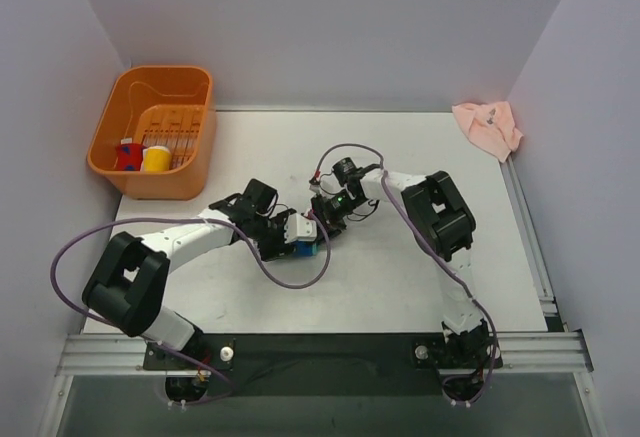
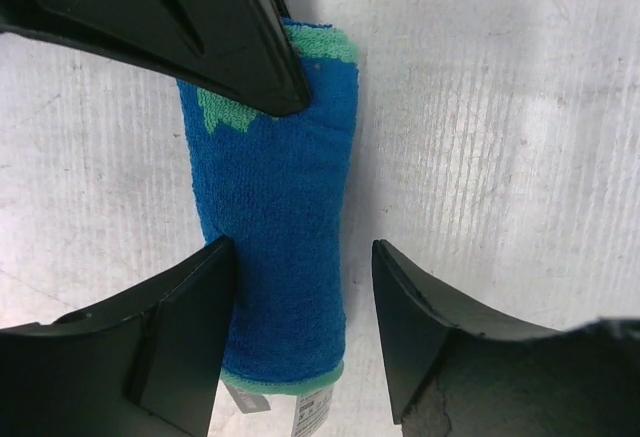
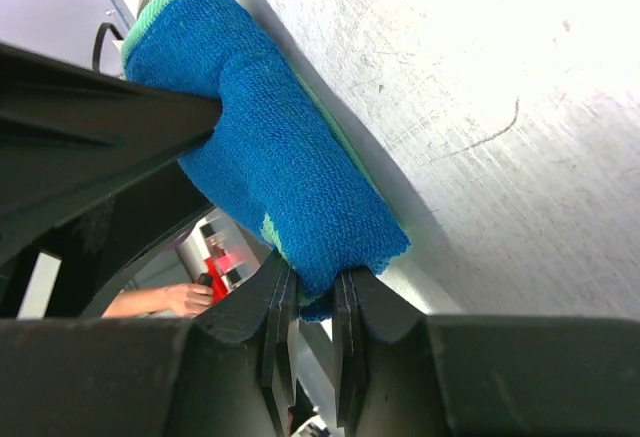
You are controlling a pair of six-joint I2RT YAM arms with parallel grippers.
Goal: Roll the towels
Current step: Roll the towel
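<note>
Centre of table (image 1: pixel 400 277): blue-green towel (image 1: pixel 311 246) lies rolled into a tight cylinder. The left claw (image 2: pixel 302 249) is released, jaws straddling the roll, one touching its side and the other standing apart. The right claw (image 3: pixel 312 287), reaching in from 1 o'clock, is clenched on the roll's end, pinching blue cloth. Far corner at 2 o'clock: pink towel (image 1: pixel 488 127), crumpled and unrolled. At 10 o'clock: orange basket (image 1: pixel 150 185) holding a yellow item (image 1: pixel 155 159) and a red item (image 1: pixel 128 155).
</note>
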